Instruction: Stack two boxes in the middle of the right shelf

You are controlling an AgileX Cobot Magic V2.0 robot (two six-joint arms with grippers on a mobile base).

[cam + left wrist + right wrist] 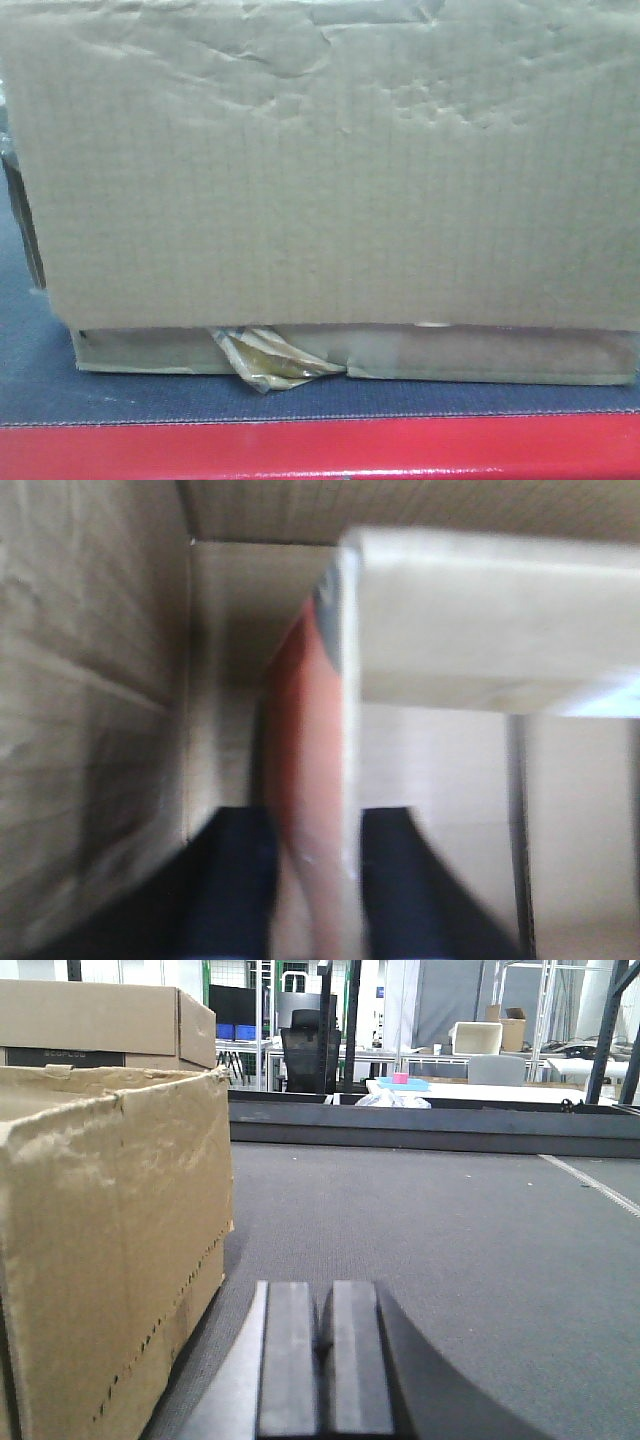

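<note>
- Grey platform [420, 1220] lies open right of the open box [320, 170], whose front flap hangs down over its lower wall.
- Right gripper [325, 1360]: 2 fingers pressed together, empty.
- Left gripper [315, 890]: fingers straddle a red strip [305, 780]; grip unclear.

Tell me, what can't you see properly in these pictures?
Front view: the open box fills the picture, with its top and sides cut off, and it hides whatever is behind it.
Left wrist view: everything is blurred, so it is unclear whether the left claw grips the red strip.
Right wrist view: the left edge cuts off a cardboard box, and it is unclear which box it is.
</note>
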